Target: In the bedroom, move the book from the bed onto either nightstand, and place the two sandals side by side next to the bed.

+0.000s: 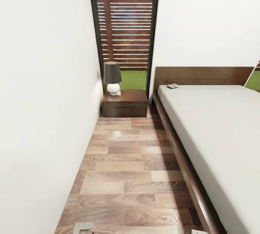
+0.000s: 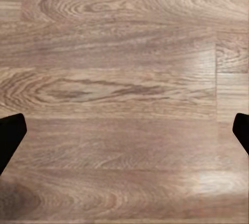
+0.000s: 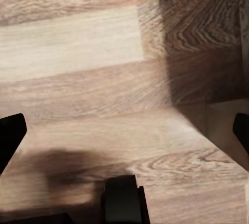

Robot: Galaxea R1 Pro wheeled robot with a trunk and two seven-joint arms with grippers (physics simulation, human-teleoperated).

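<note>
The book sits on the bed, far corner by the headboard, nightstand just left. Both grippers hang over floor, fingers spread, empty.

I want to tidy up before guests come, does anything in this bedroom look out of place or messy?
Only one thing stands out: a small book lies on the bare mattress of the bed, at the corner by the headboard, rather than on the nightstand. The lamp stands upright there, and the wood floor shows no spills.
</note>
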